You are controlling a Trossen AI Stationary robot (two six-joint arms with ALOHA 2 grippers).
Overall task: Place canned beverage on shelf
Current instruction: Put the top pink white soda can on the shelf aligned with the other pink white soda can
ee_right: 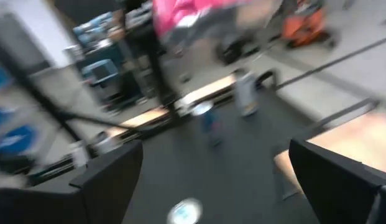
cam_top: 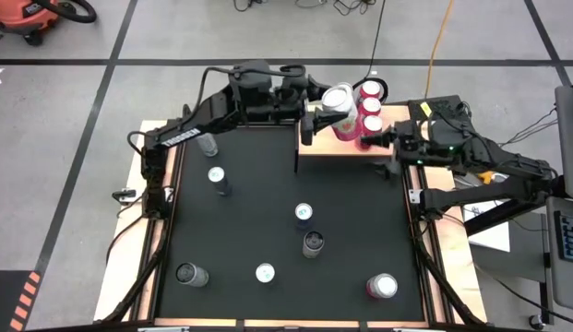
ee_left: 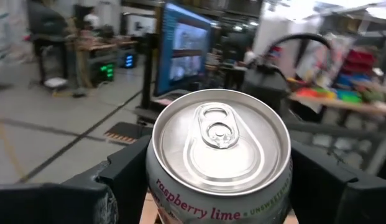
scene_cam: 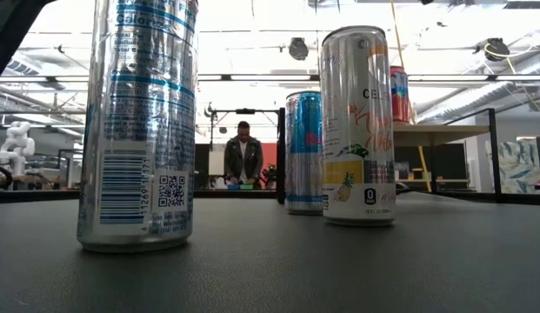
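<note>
My left gripper [cam_top: 332, 112] is shut on a silver-topped pink can [cam_top: 340, 100] marked "raspberry lime" [ee_left: 220, 155], over the left part of the shelf [cam_top: 337, 159], a light-wood board at the table's far edge. Three pink cans [cam_top: 370, 106] stand in a row on the shelf just to the right of the held can. My right gripper [cam_top: 386, 138] is open and empty beside the nearest of them; its wrist view [ee_right: 220, 186] shows nothing between the fingers. In the low view the shelf [scene_cam: 435, 134] shows at the back right with a can [scene_cam: 398, 92] on it. My left gripper pinches the can's side wall just below its top rim [ee_left: 156, 186] between its two fingers [ee_left: 127, 177], one on each side. The fingers come from the table's left side. The can's top faces up. Its base is clear of the shelf.
Several loose cans stand on the black mat: two at the left [cam_top: 217, 177], two in the middle [cam_top: 313, 243], three along the near edge [cam_top: 265, 273], one of them pink [cam_top: 382, 286]. A person [scene_cam: 243, 156] stands far behind the table.
</note>
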